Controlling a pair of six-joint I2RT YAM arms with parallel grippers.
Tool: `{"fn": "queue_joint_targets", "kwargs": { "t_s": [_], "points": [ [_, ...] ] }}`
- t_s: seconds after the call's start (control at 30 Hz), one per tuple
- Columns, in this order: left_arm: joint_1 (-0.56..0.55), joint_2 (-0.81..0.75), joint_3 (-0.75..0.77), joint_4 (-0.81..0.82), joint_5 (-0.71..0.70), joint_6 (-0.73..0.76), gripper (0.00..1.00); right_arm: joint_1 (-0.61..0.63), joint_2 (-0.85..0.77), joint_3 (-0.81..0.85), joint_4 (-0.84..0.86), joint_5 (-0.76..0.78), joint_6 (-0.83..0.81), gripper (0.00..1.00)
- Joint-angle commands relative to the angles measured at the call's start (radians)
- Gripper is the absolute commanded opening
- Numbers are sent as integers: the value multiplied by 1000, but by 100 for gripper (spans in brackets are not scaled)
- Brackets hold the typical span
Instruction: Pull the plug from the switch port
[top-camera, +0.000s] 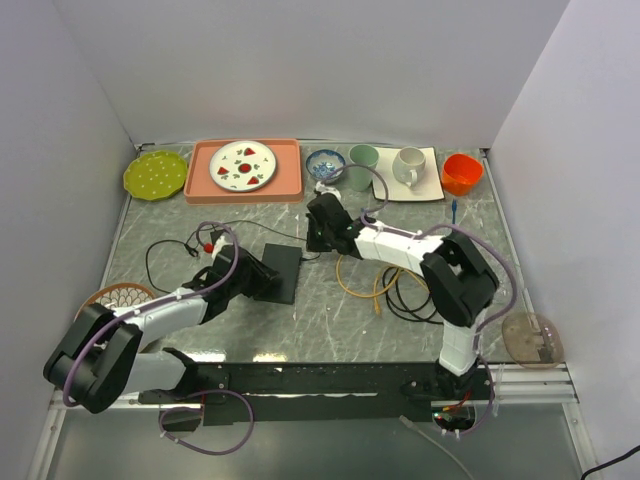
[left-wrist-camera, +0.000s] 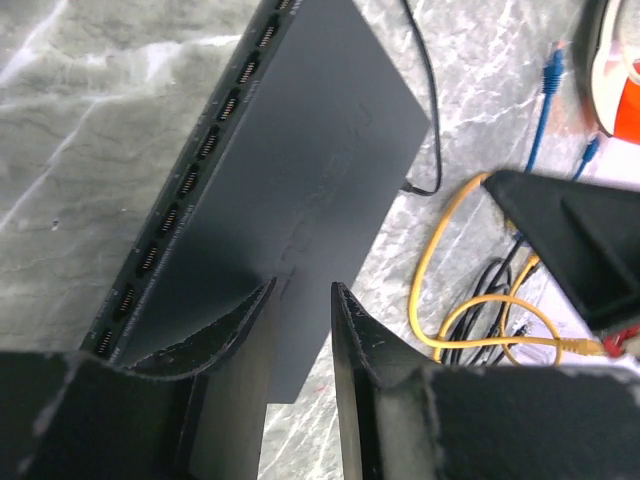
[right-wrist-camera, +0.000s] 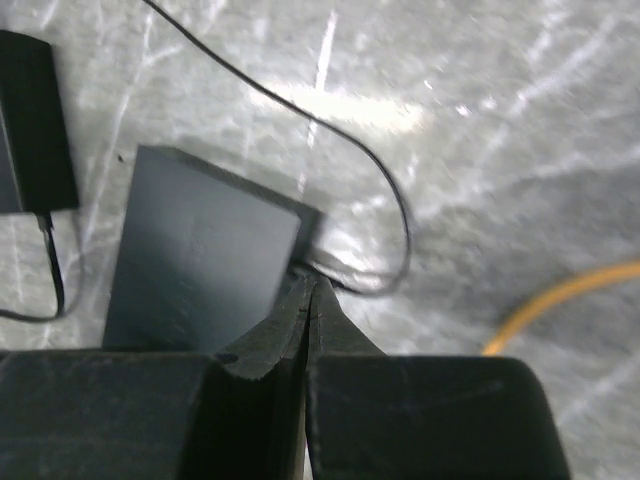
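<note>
Switch (right-wrist-camera: 200, 250): flat matte slab | right tool (right-wrist-camera: 312, 287) shut beside plug (right-wrist-camera: 303, 268)

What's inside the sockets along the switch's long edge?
In the left wrist view, the sockets on the switch look empty; the row's near end is hidden behind the left gripper.

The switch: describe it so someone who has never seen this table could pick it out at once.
On the grey marbled table, look near the middle, just this side of the pink tray. The switch is the flat matte black box there, with a row of sockets along one long edge; the black adapter nearby is far smaller.
</note>
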Motion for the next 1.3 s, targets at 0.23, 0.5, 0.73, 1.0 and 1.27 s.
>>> {"fn": "queue_joint_targets", "kwargs": {
  "t_s": [0.23,0.5,0.73,1.0,1.27],
  "points": [
    [-2,25,1,-1,-14,20,35,-25,149,55,2,-55,5,0],
    [27,129,35,8,26,24,34,-19,86,-109,80,-80,40,0],
    [72,149,81,-7,18,40,34,17,32,-217,144,-118,76,0],
    [99,151,132,-47,9,57,33,36,6,-223,132,-106,71,0],
    [99,54,139,-30,5,90,35,-33,-184,-234,78,-35,-24,4]
  ]
}}
